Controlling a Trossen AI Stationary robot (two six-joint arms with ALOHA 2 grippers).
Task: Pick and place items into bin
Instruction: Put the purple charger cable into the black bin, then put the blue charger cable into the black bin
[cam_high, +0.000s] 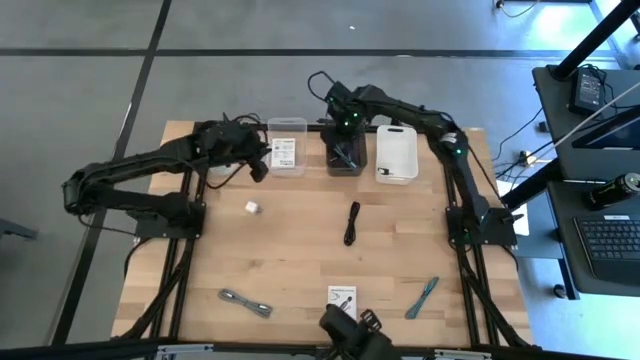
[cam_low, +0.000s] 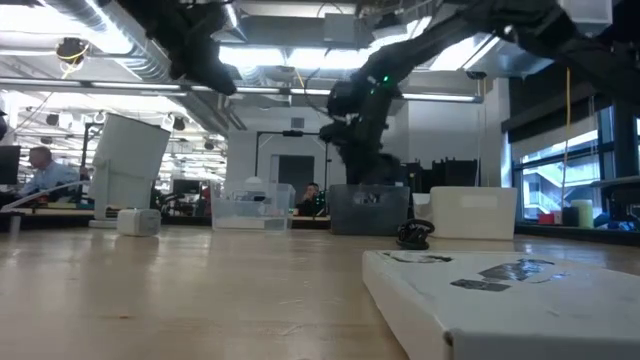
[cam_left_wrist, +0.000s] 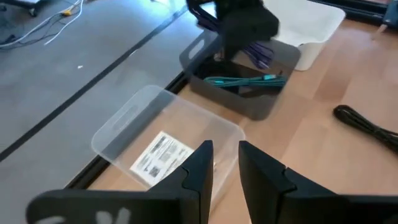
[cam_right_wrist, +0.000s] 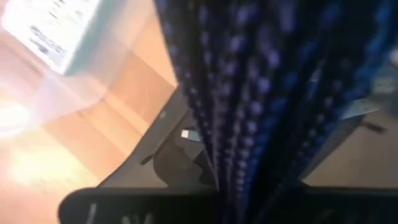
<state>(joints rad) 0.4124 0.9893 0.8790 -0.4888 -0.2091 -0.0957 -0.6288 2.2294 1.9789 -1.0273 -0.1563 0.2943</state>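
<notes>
Three bins stand along the table's far edge: a clear bin with a white printed card lying flat in it, a dark grey bin and a white bin. My left gripper hovers open just left of the clear bin, empty. My right gripper is over the dark bin, shut on a purple braided cable. A teal cable lies in the dark bin. My right gripper holds the purple braided cable from above. The cable hangs below it into the dark grey bin. The gripper's own body hides the fingers and the place of contact, so which part of the cable it has cannot be told.
On the wood top lie a small white block, a black cable, a grey strip, a second white card and a teal tool. People sit in the room behind the table.
</notes>
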